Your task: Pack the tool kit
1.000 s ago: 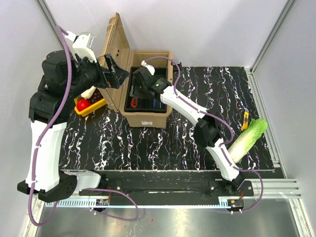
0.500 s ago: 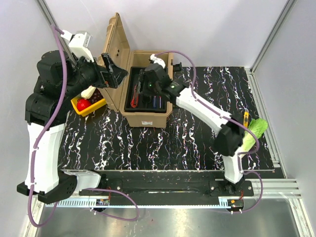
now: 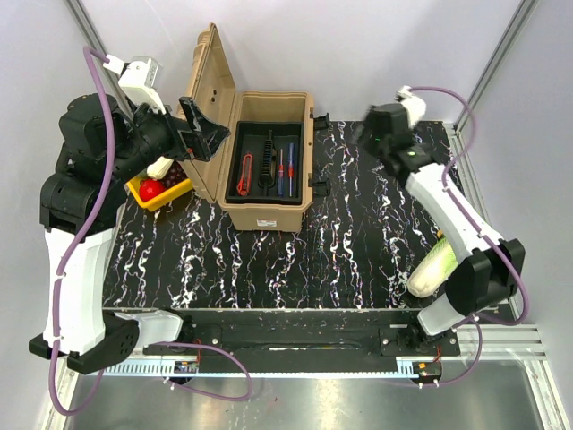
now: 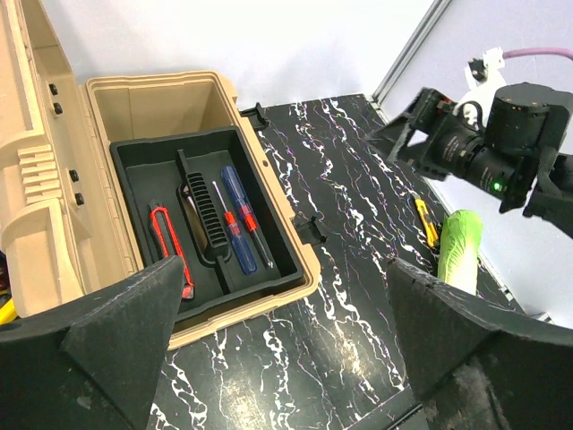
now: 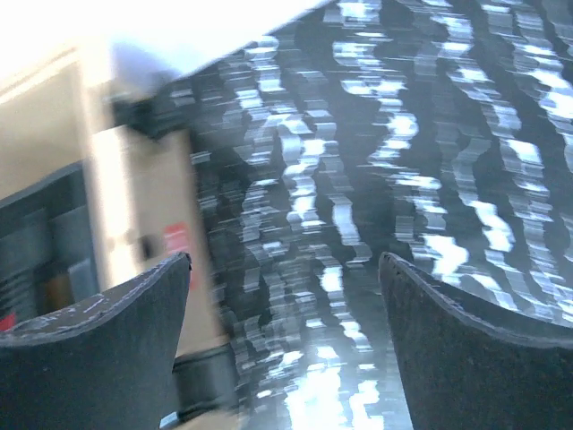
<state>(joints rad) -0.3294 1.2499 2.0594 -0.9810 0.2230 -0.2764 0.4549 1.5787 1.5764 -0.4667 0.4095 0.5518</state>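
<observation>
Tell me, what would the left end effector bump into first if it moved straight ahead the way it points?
Most likely the open toolbox: the left end effector is aimed at its rim. Depth is unclear, so it could just miss onto the table.

Left gripper mine, spread wide, nothing between fingers. Below me: toolbox open, lid back at left. Black tray holds red knife, blue screwdriver, thinner tool beside it, maybe second screwdriver. Right gripper over marbled table, apart from box. Yellow tool just beside green cabbage.
</observation>
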